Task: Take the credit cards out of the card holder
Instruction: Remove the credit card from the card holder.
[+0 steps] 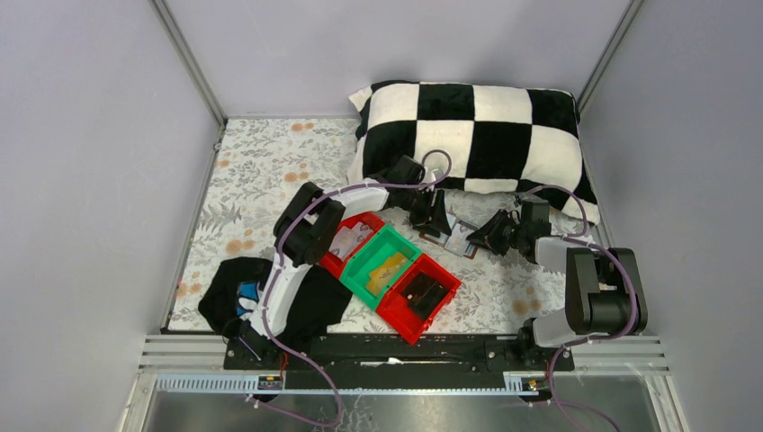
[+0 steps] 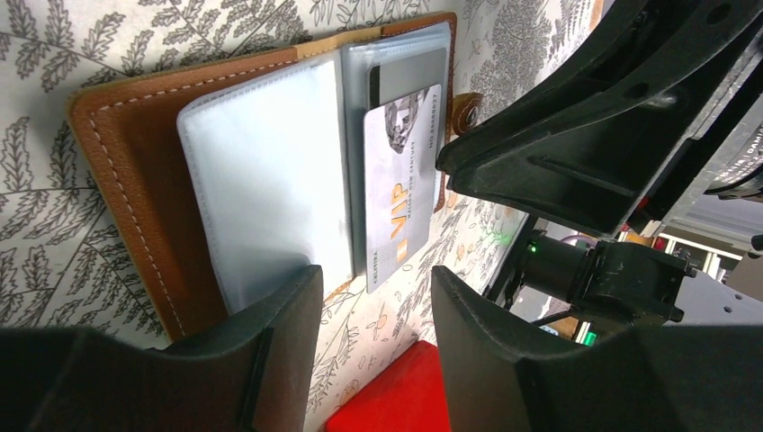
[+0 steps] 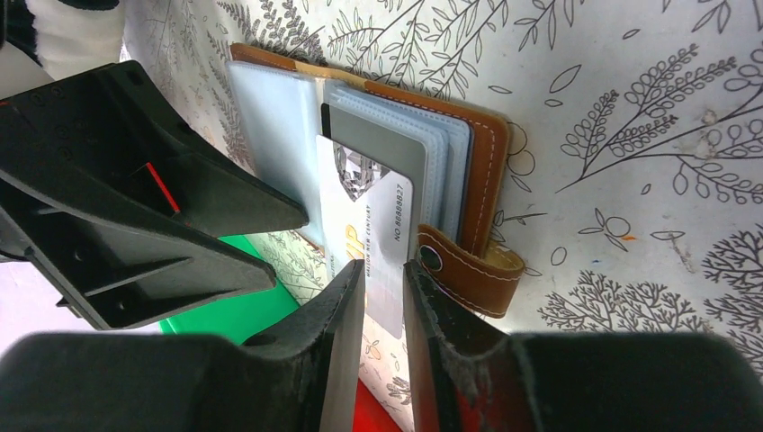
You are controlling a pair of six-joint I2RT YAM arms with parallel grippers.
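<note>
The card holder (image 1: 454, 237) lies open on the patterned tablecloth between my two grippers, with a brown leather outside (image 2: 135, 180) and clear sleeves. One credit card (image 2: 400, 180), pale grey with gold "VIP" lettering, sticks halfway out of a sleeve. A darker grey card (image 3: 387, 148) sits in the sleeve behind it. My left gripper (image 2: 376, 283) is open, and one fingertip (image 2: 288, 297) is over the near edge of a sleeve. My right gripper (image 3: 385, 274) stands open by a narrow gap just above the protruding card (image 3: 364, 207), beside the snap strap (image 3: 468, 270).
Three bins stand in a row near the arms: a red bin (image 1: 346, 241), a green bin (image 1: 385, 261) with a yellow-tan piece, and a red bin (image 1: 418, 297) with a black boxy object. A checkered pillow (image 1: 477, 135) lies behind. A black cloth heap (image 1: 229, 297) lies by the left base.
</note>
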